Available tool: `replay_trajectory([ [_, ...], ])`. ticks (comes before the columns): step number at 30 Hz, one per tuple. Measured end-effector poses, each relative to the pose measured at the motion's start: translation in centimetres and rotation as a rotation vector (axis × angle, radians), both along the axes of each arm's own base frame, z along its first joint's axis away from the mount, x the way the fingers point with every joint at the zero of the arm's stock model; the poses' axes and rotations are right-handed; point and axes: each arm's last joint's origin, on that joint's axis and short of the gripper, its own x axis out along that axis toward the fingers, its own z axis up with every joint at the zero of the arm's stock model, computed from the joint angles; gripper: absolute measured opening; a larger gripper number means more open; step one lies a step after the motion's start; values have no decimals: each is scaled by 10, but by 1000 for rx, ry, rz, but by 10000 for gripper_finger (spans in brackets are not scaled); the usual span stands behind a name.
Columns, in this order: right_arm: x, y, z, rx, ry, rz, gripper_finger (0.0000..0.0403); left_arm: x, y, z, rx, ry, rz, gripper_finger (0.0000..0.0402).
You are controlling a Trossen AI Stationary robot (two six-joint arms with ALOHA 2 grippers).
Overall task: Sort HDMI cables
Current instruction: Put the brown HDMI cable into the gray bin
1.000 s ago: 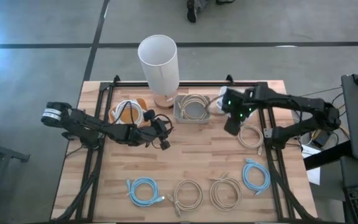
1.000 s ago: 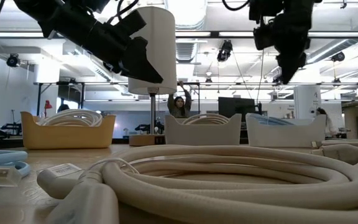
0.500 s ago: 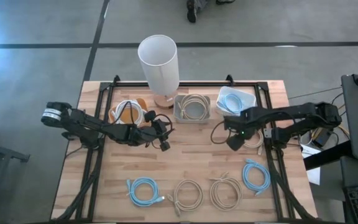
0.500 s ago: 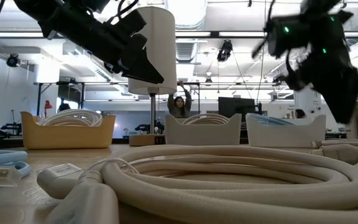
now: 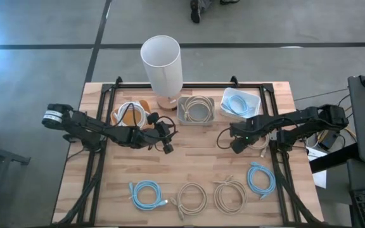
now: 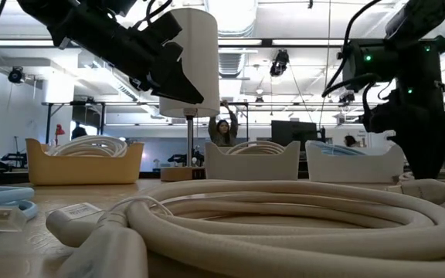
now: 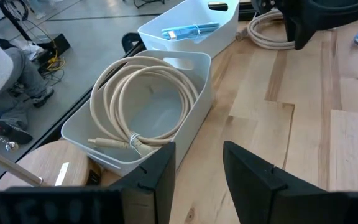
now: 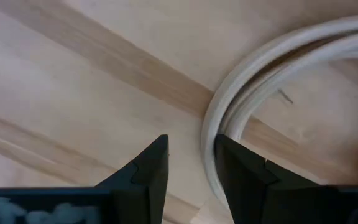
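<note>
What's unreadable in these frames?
- Beige cable under the right gripper: high view, arm covers most of the coil; contact unclear.
- White tray contents: low view, wall hides them.
- Left gripper: high view, fingers too small to tell their gap.

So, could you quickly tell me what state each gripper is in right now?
Left gripper: open, holding nothing, hovering near the grey tray.
Right gripper: open, empty, lowered over the edge of a beige cable.
</note>
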Motion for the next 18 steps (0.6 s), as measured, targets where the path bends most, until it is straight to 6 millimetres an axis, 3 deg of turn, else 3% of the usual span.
replay_trajectory([
  [4,2,0,3,-1,-2,28,123,0,0,0,4,2,-2,140],
  [12,14,-2,28,-62,-12,39,131,0,0,0,4,1,-2,140],
  [18,9,-1,21,-29,25,-22,137,0,0,0,4,1,-2,140],
])
